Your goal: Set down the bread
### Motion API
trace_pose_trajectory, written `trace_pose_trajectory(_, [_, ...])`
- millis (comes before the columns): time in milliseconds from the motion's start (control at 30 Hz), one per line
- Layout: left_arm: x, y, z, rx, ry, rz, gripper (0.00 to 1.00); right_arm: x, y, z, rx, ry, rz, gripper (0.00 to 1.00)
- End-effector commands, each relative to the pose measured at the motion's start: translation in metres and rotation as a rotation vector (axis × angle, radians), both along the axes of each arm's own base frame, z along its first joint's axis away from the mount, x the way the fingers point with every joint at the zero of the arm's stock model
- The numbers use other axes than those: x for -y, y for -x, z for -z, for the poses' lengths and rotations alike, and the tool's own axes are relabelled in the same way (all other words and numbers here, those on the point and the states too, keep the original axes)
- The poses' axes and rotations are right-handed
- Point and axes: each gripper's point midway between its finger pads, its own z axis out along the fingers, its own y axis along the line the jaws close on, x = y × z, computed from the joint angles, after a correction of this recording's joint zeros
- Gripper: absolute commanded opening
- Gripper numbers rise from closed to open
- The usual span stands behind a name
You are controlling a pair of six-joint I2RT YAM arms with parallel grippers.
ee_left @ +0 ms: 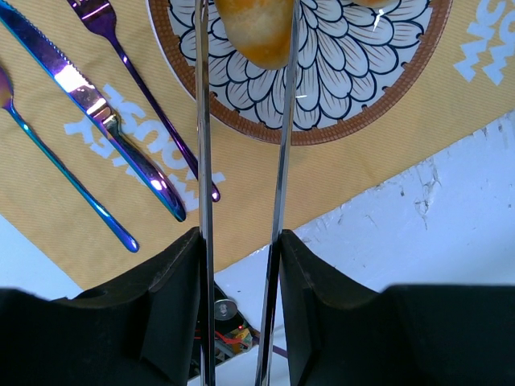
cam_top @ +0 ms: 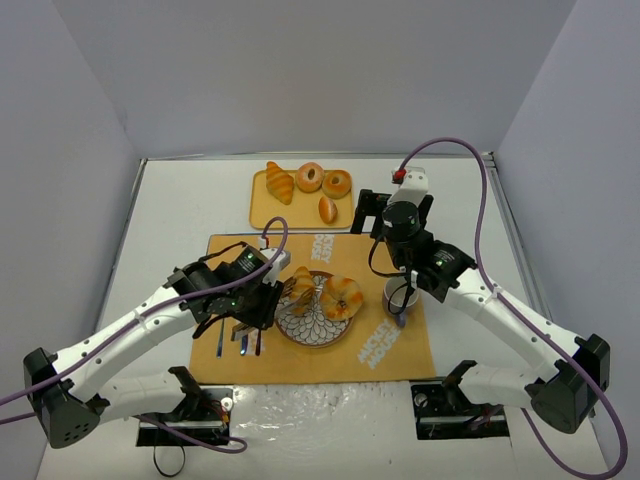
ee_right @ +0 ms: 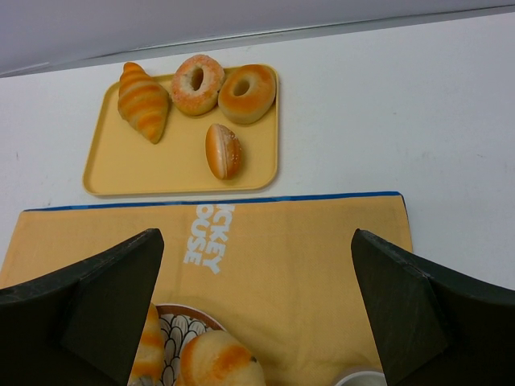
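Two bread pieces are on the patterned plate [cam_top: 322, 330]: a ridged elongated roll [cam_top: 300, 290] on its left and a round bun [cam_top: 343, 297] on its right. My left gripper [cam_top: 262, 300] is shut on metal tongs [ee_left: 282, 161]. The tong blades run out between its fingers [ee_left: 169, 289] and straddle the end of the elongated roll [ee_left: 253, 28] over the plate [ee_left: 362, 88]. I cannot tell whether the roll rests on the plate. My right gripper [cam_top: 395, 215] is open and empty above the far side of the mat [ee_right: 306, 257]. The bun [ee_right: 217, 362] and roll [ee_right: 146, 354] show at that view's bottom.
A yellow tray [cam_top: 262, 212] at the back holds a striped croissant-shaped roll [cam_top: 279, 182], two ring doughnuts [cam_top: 310, 177] and a small oval roll [cam_top: 326, 208]. A cup [cam_top: 400, 295] stands right of the plate. Iridescent cutlery [ee_left: 105, 121] lies left of the plate on the orange mat.
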Motion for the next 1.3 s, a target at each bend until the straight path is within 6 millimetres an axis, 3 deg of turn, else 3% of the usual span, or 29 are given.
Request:
trace_pose_trajectory(0, [0.019,-0.008,-0.008,0.032,0.072,0.012,0.10,-0.001,-0.009,-0.024,0.062,-0.046,0.024,1.00])
trace_pose_trajectory(267, [0.021,-0.006,-0.008,0.032,0.077,0.014,0.43,-0.002,-0.008,-0.021,0.056,-0.053,0.019,1.00])
trace_pose_trajectory(400, [0.019,-0.005,-0.009,0.038,0.081,0.010,0.52,-0.002,-0.007,-0.021,0.056,-0.056,0.016,1.00])
trace_pose_trajectory(600, [0.017,-0.005,-0.018,0.057,0.094,0.004,0.53,-0.002,-0.007,-0.021,0.055,-0.057,0.015,1.00])
trace_pose_trajectory(1000, [0.002,-0.011,-0.056,0.155,0.104,-0.043,0.52,-0.003,-0.006,-0.021,0.054,-0.064,0.009,1.00])
trace_pose_trajectory(1267, [-0.020,-0.034,-0.085,0.258,0.046,-0.166,0.52,-0.004,-0.005,-0.023,0.059,-0.074,0.006,1.00])
